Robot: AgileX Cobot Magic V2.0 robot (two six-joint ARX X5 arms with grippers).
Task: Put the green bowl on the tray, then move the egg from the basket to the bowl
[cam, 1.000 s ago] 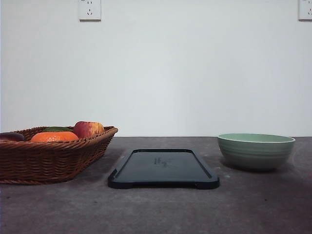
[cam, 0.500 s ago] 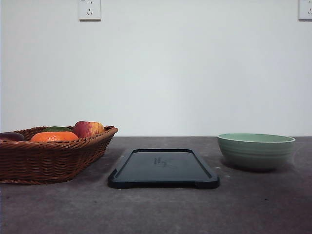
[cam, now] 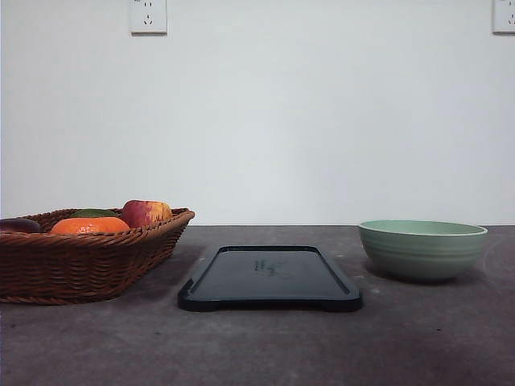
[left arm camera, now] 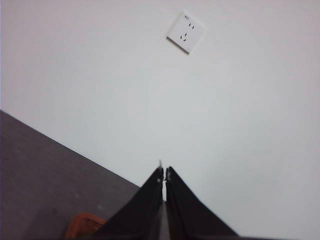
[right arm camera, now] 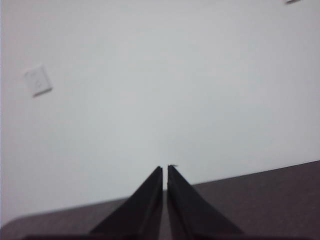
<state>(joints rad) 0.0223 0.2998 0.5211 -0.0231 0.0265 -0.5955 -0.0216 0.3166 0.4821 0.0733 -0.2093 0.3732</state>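
On the dark worktop (cam: 265,346) three things are set in a row: the basket (cam: 80,261) at left, the tray (cam: 269,277) in the middle, the green bowl (cam: 422,249) at right. Bowl and tray are apart, a strip of bare worktop between them; nothing is laid on the tray, so the first step is judged not yet begun. The tray is kept central, likely so either arm can reach it. In the basket an orange (cam: 88,225), an apple (cam: 146,212), something green behind the orange and a dark item at the far left edge are seen; no egg can be made out from this low angle, probably hidden below the rim.

In the left wrist view, the left gripper (left arm camera: 164,176) is seen with fingers pressed together, nothing held, aimed at the wall with a socket (left arm camera: 186,33) above; a bit of orange wicker is glimpsed below it. In the right wrist view, the right gripper (right arm camera: 165,172) is likewise clenched and empty, pointed at the wall over the worktop. The bowl is nearest the right arm, so that arm is expected to be used for it, fingers needing to be released first.
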